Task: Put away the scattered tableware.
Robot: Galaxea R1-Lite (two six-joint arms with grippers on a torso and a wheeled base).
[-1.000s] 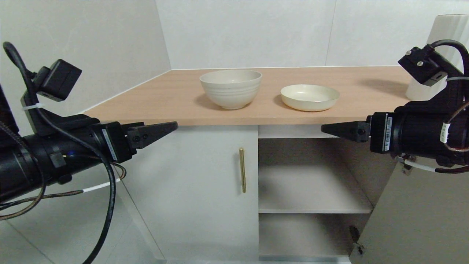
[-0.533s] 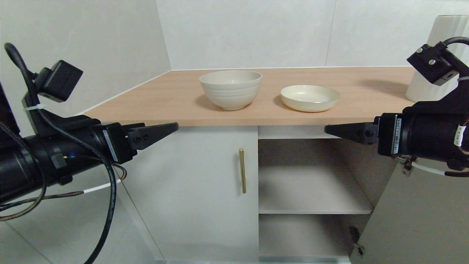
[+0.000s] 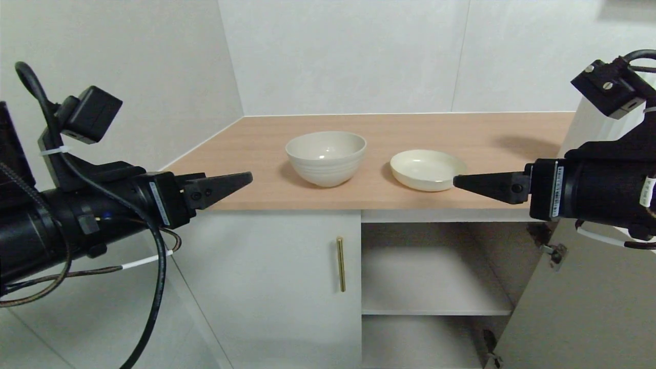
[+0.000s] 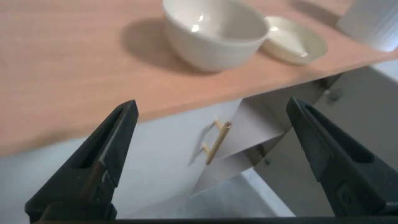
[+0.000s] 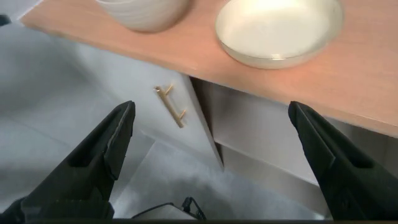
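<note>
A deep cream bowl [image 3: 326, 158] and a shallow cream plate [image 3: 427, 169] stand side by side on the wooden counter [image 3: 246, 154], near its front edge. My left gripper [image 3: 241, 180] hangs in front of the counter's edge, left of the bowl and apart from it. The right gripper [image 3: 461, 182] hovers by the plate's right rim, at countertop height. In the left wrist view the left gripper [image 4: 211, 107] is open and empty, with the bowl [image 4: 214, 34] and plate [image 4: 295, 40] beyond it. In the right wrist view the right gripper [image 5: 211, 109] is open, and the plate [image 5: 278, 31] lies ahead.
Under the counter, the right cabinet compartment stands open with a bare shelf [image 3: 435, 292]; its door [image 3: 574, 307] is swung out below my right arm. The left door is shut and has a brass handle [image 3: 340, 264]. A white cylinder [image 3: 584, 128] stands at the counter's right end.
The head camera has risen, so the counter sits lower in the picture. Both grippers have stayed at the same height. Bowl and plate have kept their places.
</note>
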